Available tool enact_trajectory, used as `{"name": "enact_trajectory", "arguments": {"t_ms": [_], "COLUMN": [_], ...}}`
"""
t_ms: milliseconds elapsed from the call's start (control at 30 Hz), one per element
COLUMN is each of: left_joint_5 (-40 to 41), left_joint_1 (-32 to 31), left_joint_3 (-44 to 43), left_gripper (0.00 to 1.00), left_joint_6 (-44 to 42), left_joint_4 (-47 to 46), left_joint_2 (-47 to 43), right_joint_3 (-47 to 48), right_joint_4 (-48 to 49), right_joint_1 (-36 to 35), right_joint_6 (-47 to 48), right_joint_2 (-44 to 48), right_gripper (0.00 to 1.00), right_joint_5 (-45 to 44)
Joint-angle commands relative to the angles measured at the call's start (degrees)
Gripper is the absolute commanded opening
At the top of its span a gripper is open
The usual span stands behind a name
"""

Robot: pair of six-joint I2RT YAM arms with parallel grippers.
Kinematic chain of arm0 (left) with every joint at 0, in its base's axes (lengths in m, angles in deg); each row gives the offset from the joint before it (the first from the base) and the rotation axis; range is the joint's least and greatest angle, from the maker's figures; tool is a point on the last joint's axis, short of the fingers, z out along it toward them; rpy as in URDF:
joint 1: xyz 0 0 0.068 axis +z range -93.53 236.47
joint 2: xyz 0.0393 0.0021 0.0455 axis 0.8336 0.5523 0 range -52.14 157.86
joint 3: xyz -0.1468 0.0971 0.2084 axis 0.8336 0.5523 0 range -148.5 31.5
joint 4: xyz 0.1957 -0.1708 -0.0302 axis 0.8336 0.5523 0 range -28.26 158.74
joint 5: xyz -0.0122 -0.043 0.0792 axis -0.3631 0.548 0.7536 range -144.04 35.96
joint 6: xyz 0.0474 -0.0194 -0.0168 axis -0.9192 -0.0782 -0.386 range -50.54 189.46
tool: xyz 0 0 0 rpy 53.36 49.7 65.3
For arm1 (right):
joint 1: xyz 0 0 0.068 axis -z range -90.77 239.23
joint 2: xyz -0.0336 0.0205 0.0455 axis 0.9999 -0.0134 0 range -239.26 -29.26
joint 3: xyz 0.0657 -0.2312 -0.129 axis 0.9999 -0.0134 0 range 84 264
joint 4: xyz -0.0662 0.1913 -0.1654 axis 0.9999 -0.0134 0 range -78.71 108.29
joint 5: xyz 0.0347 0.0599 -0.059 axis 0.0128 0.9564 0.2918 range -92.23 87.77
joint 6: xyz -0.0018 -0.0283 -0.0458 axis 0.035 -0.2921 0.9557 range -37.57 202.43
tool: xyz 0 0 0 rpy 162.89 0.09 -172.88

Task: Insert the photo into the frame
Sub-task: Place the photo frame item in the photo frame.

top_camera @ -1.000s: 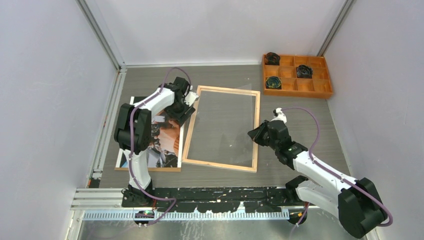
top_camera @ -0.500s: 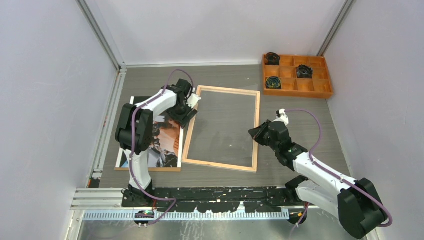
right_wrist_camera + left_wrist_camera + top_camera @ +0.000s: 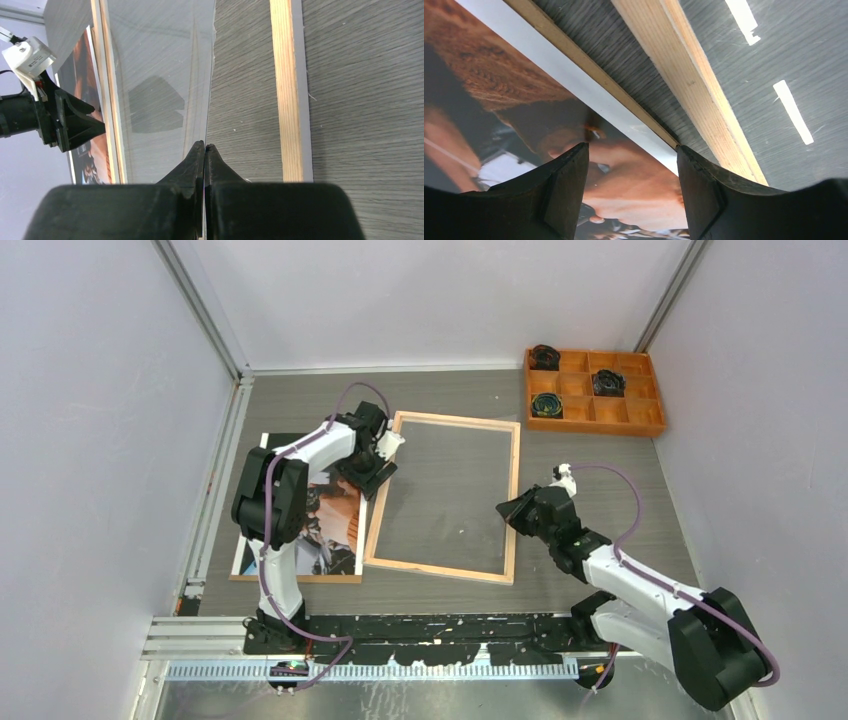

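Note:
The frame [image 3: 441, 570] lies wood side up at the table's middle. The photo [image 3: 335, 530] lies picture up on a brown backing board [image 3: 295, 578] just left of it. My left gripper [image 3: 374, 466] is open and empty, low over the photo's right edge; in the left wrist view [image 3: 631, 160] its fingers [image 3: 564, 190] straddle the photo [image 3: 499, 100] beside the frame's rail [image 3: 684, 75]. My right gripper [image 3: 509, 508] is shut on the right edge of a clear sheet [image 3: 160, 75] that slants over the frame's opening; its jaws [image 3: 205, 145] are closed just inside the right rail [image 3: 285, 90].
An orange compartment tray [image 3: 595, 412] with dark coiled items stands at the back right. Grey walls close in the table on both sides. The left gripper also shows in the right wrist view [image 3: 75, 120].
My left gripper has shifted a little to the right, toward the frame's left rail. My right gripper has turned slightly with the clear sheet still in it.

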Motion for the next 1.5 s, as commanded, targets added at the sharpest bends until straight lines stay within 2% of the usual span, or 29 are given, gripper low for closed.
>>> {"name": "enact_trajectory", "arguments": {"t_ms": [0,400,900,1233,1467], "left_joint_5": [-3.0,-3.9,-5.7,-6.0,-6.6], "left_joint_1": [-0.6,-1.2,-1.0,0.2,0.9], "left_joint_3": [0.7,1.5,0.9,0.2,-0.3], "left_gripper": [0.66,0.65,0.63,0.63,0.63], "left_joint_6": [0.5,0.4,0.9,1.2,2.0], "left_joint_4": [-1.2,-1.6,-1.0,-0.7,-0.3], "left_joint_2": [-0.3,-0.6,-2.0,-2.4,-2.3], "right_joint_3": [1.8,3.6,2.9,5.3,6.9], "right_joint_4": [4.5,6.2,3.7,1.5,2.3], "right_joint_1": [0.1,4.9,5.6,7.0,9.0], "right_joint_6": [-1.7,-7.3,-4.1,-3.1,-6.2], "right_joint_2": [-2.3,-2.7,-1.4,-4.1,-4.9], "right_gripper": [0.01,0.01,0.01,0.01,0.01], "right_joint_5": [1.1,11.0,10.9,20.5,25.9]}}
